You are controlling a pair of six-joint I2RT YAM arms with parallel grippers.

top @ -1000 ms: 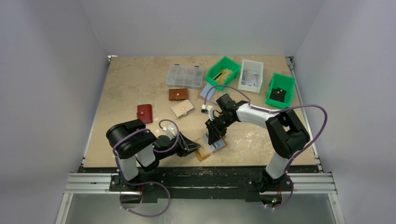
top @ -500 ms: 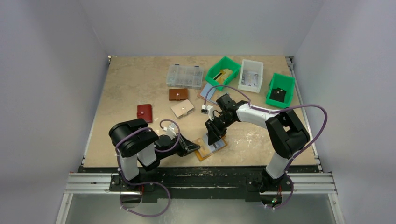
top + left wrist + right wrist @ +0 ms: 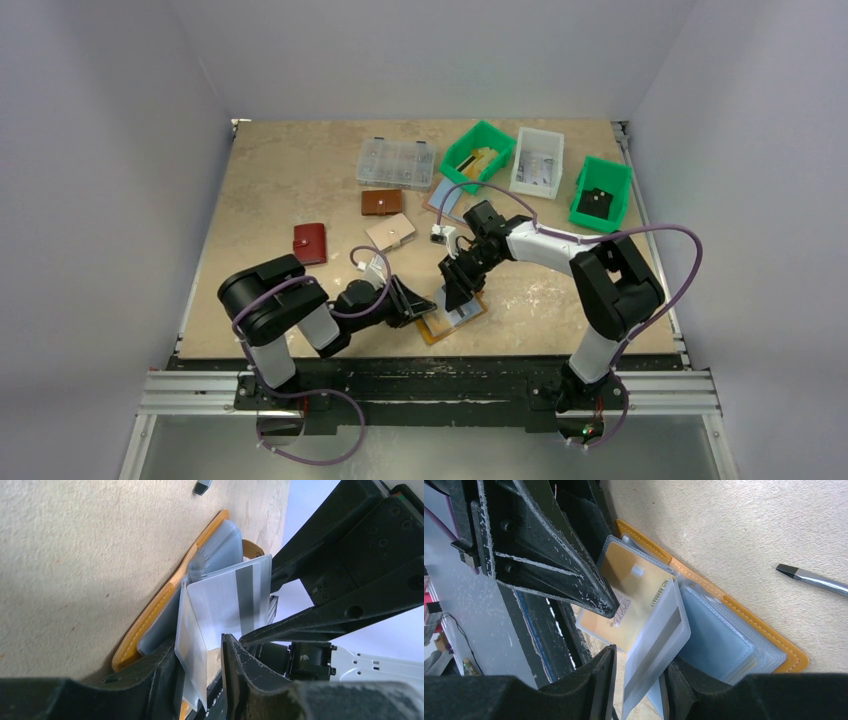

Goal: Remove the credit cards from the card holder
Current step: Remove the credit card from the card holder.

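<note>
The left arm is lying low, its elbow folded beside its base and its forearm stretching toward 3 o'clock. This is keeping the left gripper (image 3: 420,309) almost flat over the beige, stone-speckled tabletop (image 3: 280,180). The right arm is arching high, its forearm reaching toward 9 o'clock and its wrist bending so that the right gripper (image 3: 458,298) is pointing steeply down. Both grippers are meeting over the mustard-yellow stitched leather card holder (image 3: 430,331), which is lying open at 6 o'clock on the table, near the front edge.

Inside the holder, a fan of soft, pale blue-grey clear plastic sleeves (image 3: 719,640) with rounded corners is spreading out. One sleeve is carrying a gold-yellow plastic card with embossed digits (image 3: 626,597). A scuffed black left fingertip is touching its face. The left jaws are standing apart astride a translucent leaf, with a gap showing on one side, so they are not pinching it.

A silvery-grey plastic card with a dark stripe (image 3: 651,647) is standing tilted between the right gripper's matte black fingers, its upper end just over the gold card's corner. Whether those jaws are clamping it I cannot tell.

A thin silvery rod with a dark tip (image 3: 811,580) is lying on the table at 3 o'clock of the holder in the right wrist view.
</note>
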